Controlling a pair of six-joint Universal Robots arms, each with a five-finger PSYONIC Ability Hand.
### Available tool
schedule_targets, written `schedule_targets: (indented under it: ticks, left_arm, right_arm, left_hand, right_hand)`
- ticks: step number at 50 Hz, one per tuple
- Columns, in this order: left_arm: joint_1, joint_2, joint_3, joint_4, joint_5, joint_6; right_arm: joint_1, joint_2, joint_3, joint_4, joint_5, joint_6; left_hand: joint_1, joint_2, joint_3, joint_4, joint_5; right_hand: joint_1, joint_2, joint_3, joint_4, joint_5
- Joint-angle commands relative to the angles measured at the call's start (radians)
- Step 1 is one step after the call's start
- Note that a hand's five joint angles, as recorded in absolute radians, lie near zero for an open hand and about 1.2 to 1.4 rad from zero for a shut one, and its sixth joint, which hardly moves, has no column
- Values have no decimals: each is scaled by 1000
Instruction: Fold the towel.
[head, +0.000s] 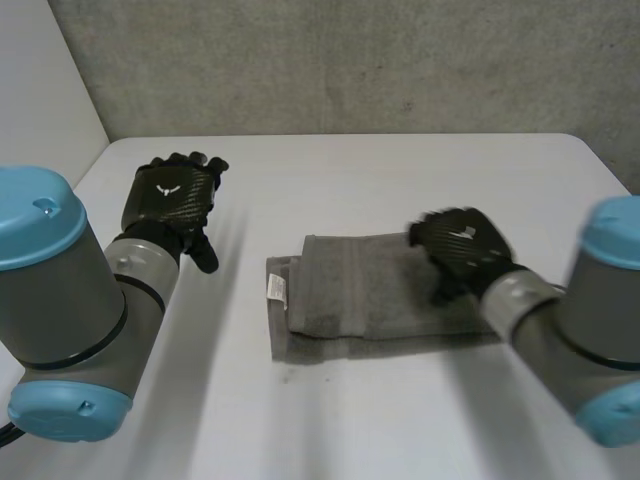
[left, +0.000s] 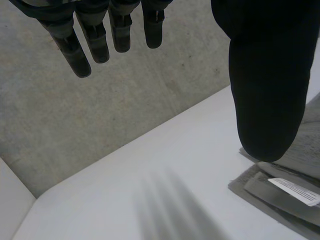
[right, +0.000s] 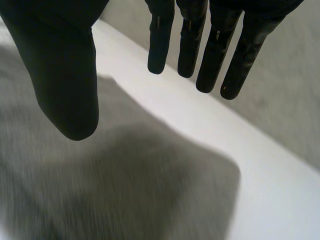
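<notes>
A grey towel (head: 370, 295) lies folded on the white table (head: 350, 180), with a white label (head: 276, 288) on its left end. My right hand (head: 458, 245) hovers over the towel's right part, its fingers (right: 212, 55) straight and spread, holding nothing; the towel (right: 125, 175) lies under its palm. My left hand (head: 172, 200) is raised over bare table to the left of the towel, fingers (left: 95, 40) straight and empty. Beside its thumb (left: 267, 85) the towel's layered end (left: 280, 190) with the label (left: 295, 190) shows.
A grey concrete wall (head: 350, 60) runs behind the table's far edge. A white panel (head: 45, 90) stands at the far left. Bare tabletop (head: 330, 420) spreads in front of the towel and around my left hand.
</notes>
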Motion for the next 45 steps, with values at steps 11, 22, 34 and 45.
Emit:
schedule_targets:
  ticks: [11,22,34,45]
  left_arm:
    - [-2,-10,-37,37,23,-2]
    - [1,-15,-47,43,23,-3]
    - [4,-13,-63,44,25,-3]
    - [10,-1,-63,44,23,-3]
  right_arm:
    - [-281,-3,252,-153,-210,-127]
    - [-286,59,240,-225,-202,-142]
    - [-282,95,220,-225,-197,-179]
    - [-210,32,111,-209,-173,-179]
  left_hand:
    - [13,15,14,14,3]
    - [13,15,14,14,3]
    - [13,15,14,14,3]
    - [10,12,11,11,0]
  right_hand:
    - [319,263,268,268,263]
    - [846,790,796,795,791]
    - [940,885,890,890,885]
    - [940,885,890,890,885]
